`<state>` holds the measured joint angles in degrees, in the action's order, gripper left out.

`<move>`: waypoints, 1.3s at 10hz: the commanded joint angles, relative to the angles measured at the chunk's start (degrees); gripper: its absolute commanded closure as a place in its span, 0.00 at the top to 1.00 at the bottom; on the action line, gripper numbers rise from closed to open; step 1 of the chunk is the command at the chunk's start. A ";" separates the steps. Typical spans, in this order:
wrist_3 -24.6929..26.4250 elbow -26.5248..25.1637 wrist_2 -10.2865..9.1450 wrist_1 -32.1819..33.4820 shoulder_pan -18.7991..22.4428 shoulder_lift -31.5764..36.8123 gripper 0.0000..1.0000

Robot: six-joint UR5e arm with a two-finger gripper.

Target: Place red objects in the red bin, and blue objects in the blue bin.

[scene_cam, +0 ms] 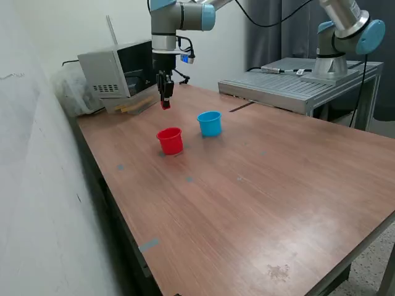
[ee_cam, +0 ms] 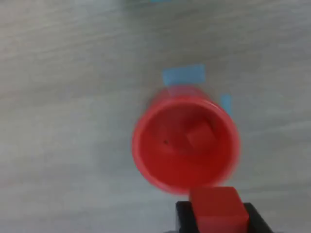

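- Carrying a red cube (ee_cam: 216,208) clamped between my fingers, my gripper (scene_cam: 165,102) hangs above the table, just short of the red cup (scene_cam: 170,140).
- One red cube (ee_cam: 201,136) already lies inside that cup; the blue cup (scene_cam: 210,123) stands beside it.
- Next, I judge: centre over the rim, then let go.

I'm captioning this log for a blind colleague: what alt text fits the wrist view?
Blurred look straight down into the red cup, which already holds one red cube. A second red cube sits clamped in the gripper beside the cup's rim, over a wooden table marked with blue tape.
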<state>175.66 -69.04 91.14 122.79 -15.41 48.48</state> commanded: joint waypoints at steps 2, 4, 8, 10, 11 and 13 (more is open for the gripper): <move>-0.05 -0.48 0.00 1.04 -1.11 -4.71 0.00; -0.05 -0.13 -0.08 2.01 -0.59 -5.15 0.00; -1.01 -0.13 -0.61 3.60 -0.50 -6.21 0.00; -1.64 -0.13 -0.61 3.77 -0.58 -6.21 0.00; -1.64 -0.39 -0.61 4.38 -0.50 -6.21 0.00; -1.64 -0.39 -0.61 4.39 -0.50 -6.21 1.00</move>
<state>174.23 -69.32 90.56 126.80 -15.94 42.34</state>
